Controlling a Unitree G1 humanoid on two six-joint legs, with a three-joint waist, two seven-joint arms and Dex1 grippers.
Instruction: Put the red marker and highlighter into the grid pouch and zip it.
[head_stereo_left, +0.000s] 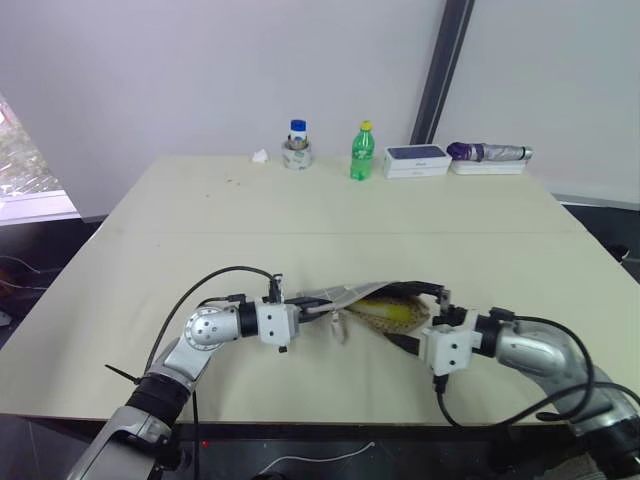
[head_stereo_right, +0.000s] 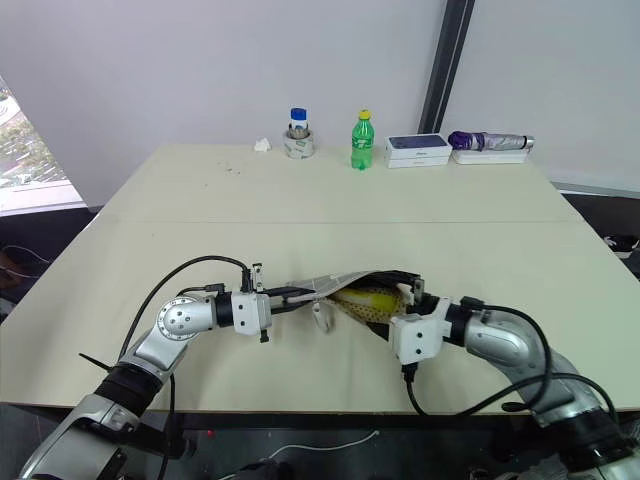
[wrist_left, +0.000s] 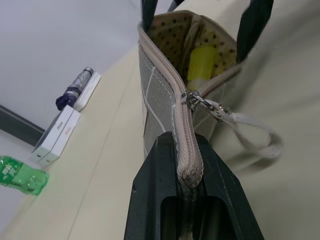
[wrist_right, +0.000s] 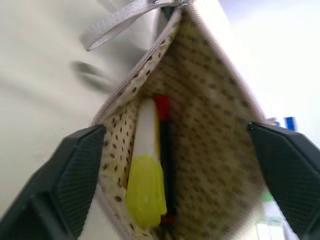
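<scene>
The grid pouch (head_stereo_left: 352, 296) is held up near the table's front edge with its mouth gaping towards my right arm. Inside it, against the dotted lining, lie the yellow highlighter (wrist_right: 146, 186) and the red marker (wrist_right: 165, 165) side by side. My left gripper (wrist_left: 185, 141) is shut on the pouch's zipper end, just behind the metal pull (wrist_left: 202, 103) and its white strap. My right gripper (wrist_right: 175, 131) is open, with one finger on each side of the pouch's open mouth. The highlighter (head_stereo_left: 395, 311) also shows from the head views.
Along the far edge of the table stand a white jar with a blue lid (head_stereo_left: 297, 146), a green bottle (head_stereo_left: 362, 152), stacked white boxes (head_stereo_left: 417, 160) and a folded purple umbrella (head_stereo_left: 487, 152). A crumpled tissue (head_stereo_left: 260, 156) lies beside the jar.
</scene>
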